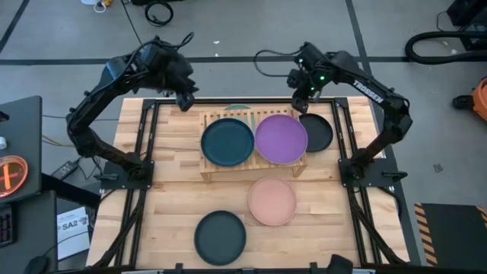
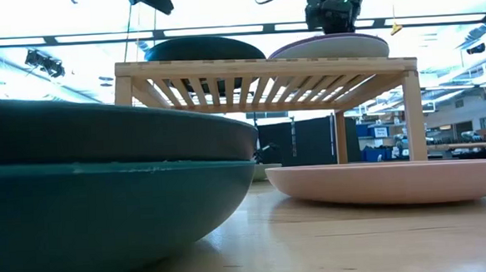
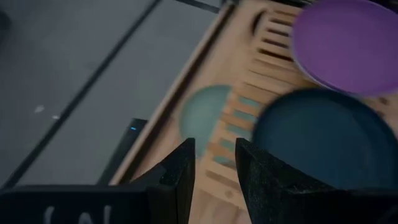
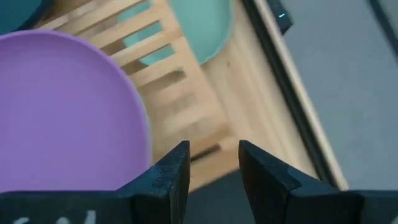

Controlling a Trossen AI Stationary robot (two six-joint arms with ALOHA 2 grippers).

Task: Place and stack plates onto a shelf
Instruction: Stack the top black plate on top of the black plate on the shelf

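Note:
The slatted wooden shelf (image 1: 252, 163) stands mid-table. On top of it a dark teal plate (image 1: 227, 141) and a purple plate (image 1: 281, 139) lie flat, side by side. A mint green plate (image 3: 208, 115) lies on the table at the far side, partly under the slats. A charcoal plate (image 1: 318, 132) rests on the table right of the shelf, and a salmon pink plate (image 1: 272, 201) lies nearer. My left gripper (image 1: 185, 103) hovers open beyond the shelf's far left corner. My right gripper (image 1: 302, 104) hovers open over the far right corner, beside the purple plate (image 4: 68, 106).
Near the table's front edge a charcoal plate lies stacked on a teal one (image 1: 220, 237), filling the low view's left (image 2: 101, 135). Black frame rails (image 1: 144, 152) run along both table sides. Bare wood lies at front left and front right.

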